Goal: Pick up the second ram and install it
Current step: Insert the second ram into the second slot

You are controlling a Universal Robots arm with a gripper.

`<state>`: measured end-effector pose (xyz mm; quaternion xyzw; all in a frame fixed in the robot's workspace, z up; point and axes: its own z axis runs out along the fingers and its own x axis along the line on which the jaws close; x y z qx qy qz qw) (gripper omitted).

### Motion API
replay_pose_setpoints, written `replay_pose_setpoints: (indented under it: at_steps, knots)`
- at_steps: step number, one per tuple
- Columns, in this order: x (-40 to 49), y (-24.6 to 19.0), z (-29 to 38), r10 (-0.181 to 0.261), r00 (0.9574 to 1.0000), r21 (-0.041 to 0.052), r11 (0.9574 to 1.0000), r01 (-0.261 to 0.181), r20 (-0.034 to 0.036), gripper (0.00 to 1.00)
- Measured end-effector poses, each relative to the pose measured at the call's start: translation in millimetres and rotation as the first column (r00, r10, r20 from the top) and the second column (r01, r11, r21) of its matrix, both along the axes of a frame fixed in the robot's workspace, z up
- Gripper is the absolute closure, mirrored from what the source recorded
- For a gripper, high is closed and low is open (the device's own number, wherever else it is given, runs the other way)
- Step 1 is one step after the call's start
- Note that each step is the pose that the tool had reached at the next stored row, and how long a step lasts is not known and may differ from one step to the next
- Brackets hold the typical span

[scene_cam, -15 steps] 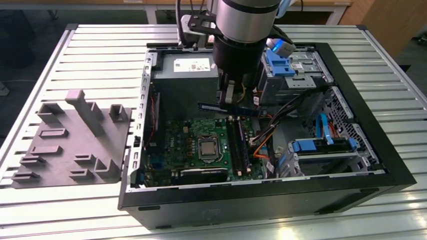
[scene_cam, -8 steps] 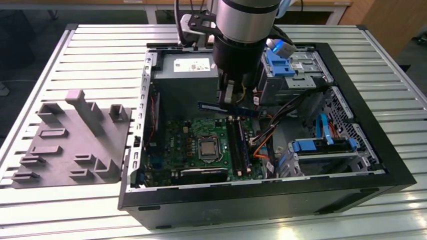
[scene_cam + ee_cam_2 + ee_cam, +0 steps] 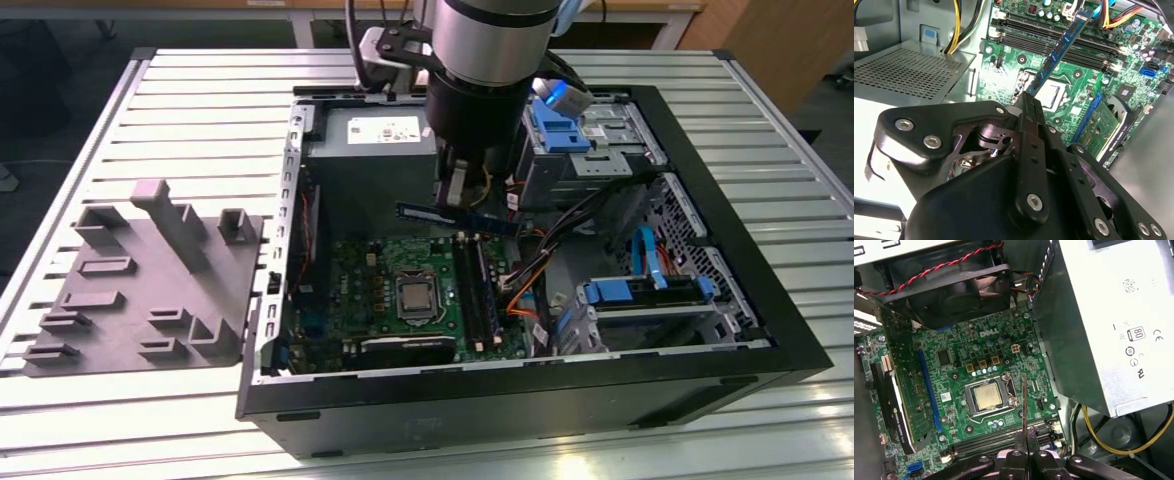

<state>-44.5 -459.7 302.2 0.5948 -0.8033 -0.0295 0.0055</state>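
A thin blue-green ram stick (image 3: 455,217) hangs level above the motherboard (image 3: 380,290) inside the open computer case. My gripper (image 3: 458,195) is shut on it from above. In the second wrist view the ram (image 3: 1059,50) sticks out past the gripper (image 3: 1030,100) and crosses over the long black memory slots (image 3: 1019,40). In the first wrist view the ram (image 3: 1024,400) shows edge-on as a thin line rising from the gripper (image 3: 1025,436), just above the slots (image 3: 989,440) and beside the processor (image 3: 986,396). It is clear of the board.
The grey power supply (image 3: 367,150) stands close beside the arm, with yellow cables (image 3: 1104,435) under it. Blue drive bays (image 3: 561,125) and orange cables (image 3: 527,275) lie at the exterior view's right. A grey parts holder (image 3: 147,280) sits on the table outside the case.
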Motion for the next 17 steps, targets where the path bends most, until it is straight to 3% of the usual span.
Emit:
replay_pose_setpoints:
  at_steps: [17]
  knots:
    - [0.0, 0.0, 0.0, -0.069, 0.9976, 0.0000, 0.9976, 0.069, 0.0000, 0.88]
